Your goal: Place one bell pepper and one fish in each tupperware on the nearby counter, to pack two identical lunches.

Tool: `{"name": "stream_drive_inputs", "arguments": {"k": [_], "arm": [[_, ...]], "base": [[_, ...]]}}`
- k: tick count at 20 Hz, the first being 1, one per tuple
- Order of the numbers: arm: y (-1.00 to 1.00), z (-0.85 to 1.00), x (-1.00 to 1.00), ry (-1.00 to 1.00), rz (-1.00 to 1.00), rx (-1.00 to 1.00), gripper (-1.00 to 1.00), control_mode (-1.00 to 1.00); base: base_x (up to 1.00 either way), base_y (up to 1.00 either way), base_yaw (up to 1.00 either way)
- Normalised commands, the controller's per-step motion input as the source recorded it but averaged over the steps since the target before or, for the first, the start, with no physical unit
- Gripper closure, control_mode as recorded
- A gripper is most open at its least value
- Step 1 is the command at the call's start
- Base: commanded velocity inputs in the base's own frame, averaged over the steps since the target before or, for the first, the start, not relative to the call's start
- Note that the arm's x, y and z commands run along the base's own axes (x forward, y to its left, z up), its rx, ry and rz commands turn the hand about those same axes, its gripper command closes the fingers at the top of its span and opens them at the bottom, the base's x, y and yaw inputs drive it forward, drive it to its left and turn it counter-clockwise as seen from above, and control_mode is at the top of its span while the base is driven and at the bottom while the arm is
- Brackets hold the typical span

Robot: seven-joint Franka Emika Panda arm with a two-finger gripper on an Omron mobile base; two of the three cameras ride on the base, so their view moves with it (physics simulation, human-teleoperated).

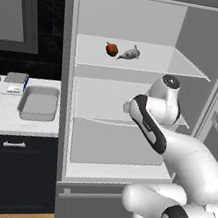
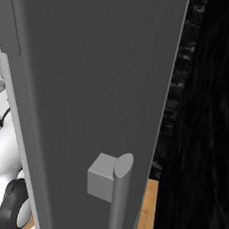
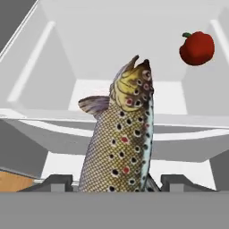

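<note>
In the hand view, a speckled trout is standing between the two dark fingertips, and the gripper is holding it, the jaws standing fairly wide around its body. A red bell pepper is showing beyond it. In the left base view another bell pepper and fish are lying side by side on the upper fridge shelf, and a grey tupperware is sitting on the white marbled counter.

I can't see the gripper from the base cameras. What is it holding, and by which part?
The gripper holds a fish by the middle of its body; head points away.
</note>
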Motion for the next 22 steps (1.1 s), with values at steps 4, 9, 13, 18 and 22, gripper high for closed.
{"name": "stream_drive_inputs", "arguments": {"k": [4,9,13,18,22], "arm": [[-0.10,0.27,-1.00,0.11,0.00,0.00,1.00,-1.00],[-0.08,0.17,-1.00,0.05,0.00,0.00,1.00,-1.00],[0.00,0.38,-1.00,0.15,0.00,0.00,1.00,-1.00],[0.00,0.01,-0.93,0.13,0.00,0.00,1.00,-1.00],[-0.03,0.00,-0.46,0.00,-0.05,0.00,1.00,-1.00]], "base": [[0.00,0.00,0.00],[0.00,0.00,0.00],[0.00,0.00,0.00],[0.00,0.00,0.00],[0.00,0.00,0.00]]}}
